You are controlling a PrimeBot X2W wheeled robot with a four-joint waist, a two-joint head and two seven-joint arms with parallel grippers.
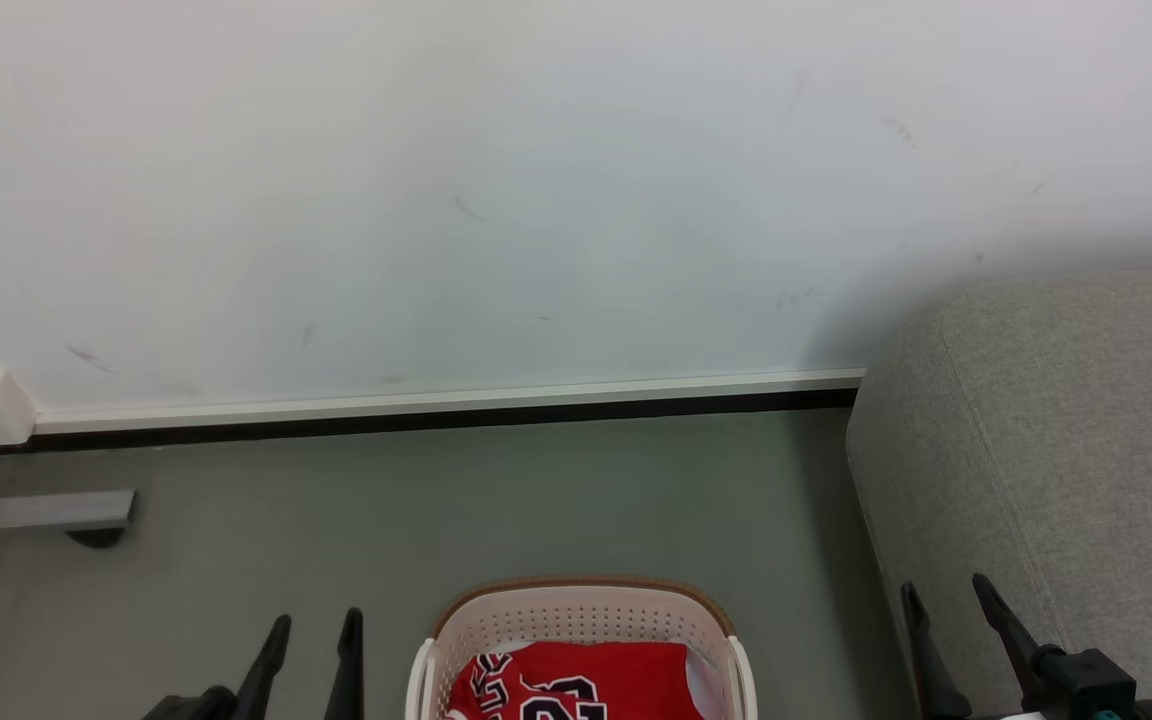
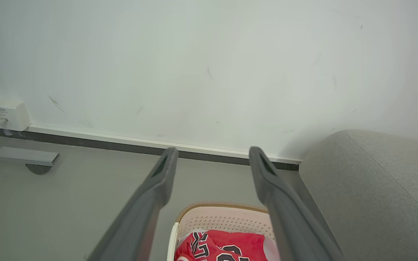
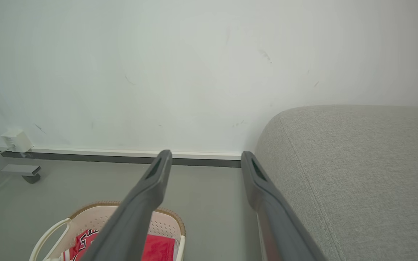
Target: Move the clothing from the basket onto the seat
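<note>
Head view, clothing (image 1: 616, 668) in basket (image 1: 576, 614), seat (image 1: 1066, 450) nearby, left pincer (image 1: 317, 616) and right pincer (image 1: 944, 585) spread, empty.

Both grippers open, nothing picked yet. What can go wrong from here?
1. The red shiny garment with black-and-white lettering lies crumpled in the cream perforated plastic basket. A finger of the left gripper could snag the basket's wall and drag it.
2. The right gripper appears close to the large grey fabric sofa. Swinging across may bump it.
</note>
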